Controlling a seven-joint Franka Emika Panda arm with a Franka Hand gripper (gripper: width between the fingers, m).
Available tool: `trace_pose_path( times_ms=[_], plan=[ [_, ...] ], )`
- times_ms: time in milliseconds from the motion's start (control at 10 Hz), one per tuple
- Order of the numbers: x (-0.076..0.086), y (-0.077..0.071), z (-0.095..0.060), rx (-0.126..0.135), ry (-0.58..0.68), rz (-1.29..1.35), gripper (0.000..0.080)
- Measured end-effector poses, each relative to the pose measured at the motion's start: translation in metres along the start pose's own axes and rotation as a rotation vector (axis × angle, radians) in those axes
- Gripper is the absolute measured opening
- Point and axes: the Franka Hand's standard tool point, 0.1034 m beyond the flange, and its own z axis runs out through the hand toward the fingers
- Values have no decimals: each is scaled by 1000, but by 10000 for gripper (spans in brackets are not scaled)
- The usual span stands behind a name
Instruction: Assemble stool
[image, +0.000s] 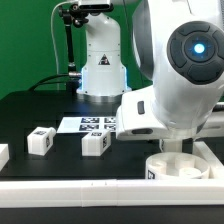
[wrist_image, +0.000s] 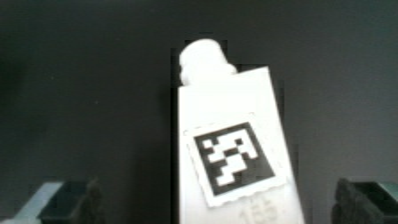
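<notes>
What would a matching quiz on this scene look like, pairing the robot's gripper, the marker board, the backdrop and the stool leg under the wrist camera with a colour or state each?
Things:
1. gripper
2. marker board
3. backdrop
4. stool leg

Descriptions:
A. green
B. rounded peg at one end
C. open, holding nothing
D. lies flat, bearing several tags

Right pairs: 1-C, 2-D, 3-A, 4-B.
</notes>
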Motion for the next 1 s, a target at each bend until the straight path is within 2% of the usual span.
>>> trace_pose_path(
  times_ms=[700,1000],
  plan=[
    [3,8,15,2,-5,-6,649],
    [3,8,16,1,-6,-5,649]
  ],
)
